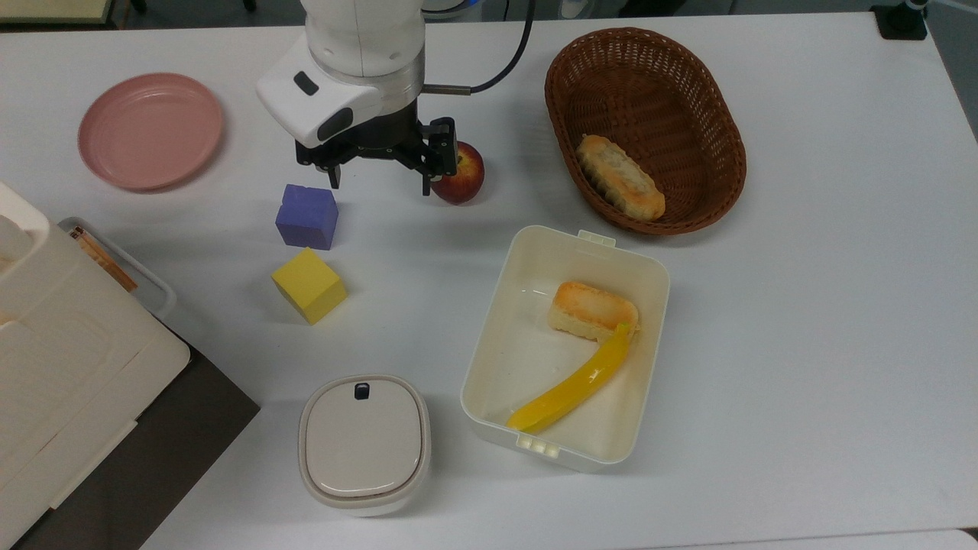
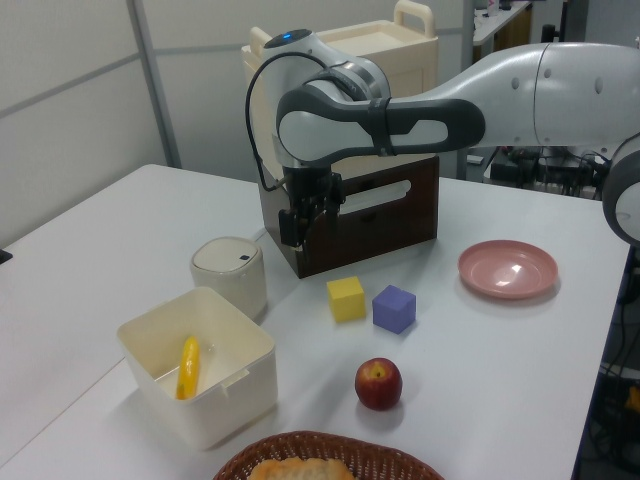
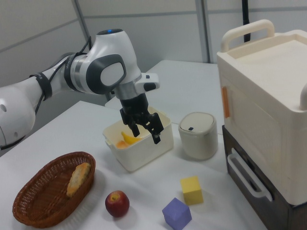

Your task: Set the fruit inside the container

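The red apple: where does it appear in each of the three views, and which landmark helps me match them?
Top view: red apple at upper centre, partly behind the gripper.
Left view: apple at lower centre, in front of the purple cube.
Right view: apple at bottom, left of centre.
Shared landmark: the purple cube sits near it on the white table.

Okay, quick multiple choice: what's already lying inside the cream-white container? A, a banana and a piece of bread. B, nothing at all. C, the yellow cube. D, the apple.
A: the container holds a banana and a piece of bread, while the apple sits on the table.
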Controlling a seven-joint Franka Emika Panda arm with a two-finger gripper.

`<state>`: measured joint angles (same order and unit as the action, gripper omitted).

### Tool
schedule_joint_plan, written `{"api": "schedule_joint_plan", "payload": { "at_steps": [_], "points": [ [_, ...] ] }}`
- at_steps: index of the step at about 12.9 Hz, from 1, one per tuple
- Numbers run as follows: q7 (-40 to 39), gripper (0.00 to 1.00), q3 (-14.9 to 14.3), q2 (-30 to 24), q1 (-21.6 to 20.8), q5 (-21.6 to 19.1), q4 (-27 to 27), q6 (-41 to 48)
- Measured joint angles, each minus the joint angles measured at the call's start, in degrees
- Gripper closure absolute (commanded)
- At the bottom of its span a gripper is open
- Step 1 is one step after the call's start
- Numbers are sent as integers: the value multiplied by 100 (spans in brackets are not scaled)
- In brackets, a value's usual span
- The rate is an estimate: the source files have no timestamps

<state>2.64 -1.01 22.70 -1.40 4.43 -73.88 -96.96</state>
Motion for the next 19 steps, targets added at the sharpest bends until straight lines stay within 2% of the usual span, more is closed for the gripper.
{"api": "schedule_joint_plan", "payload": {
  "at_steps": [6,13,19],
  "points": [
    [-30,0,0,-68,0,0,-1,273],
    [-587,0,22,-90,-30,0,-27,1067],
    [-795,0,94,-78,-144,0,-552,1460]
  ]
}}
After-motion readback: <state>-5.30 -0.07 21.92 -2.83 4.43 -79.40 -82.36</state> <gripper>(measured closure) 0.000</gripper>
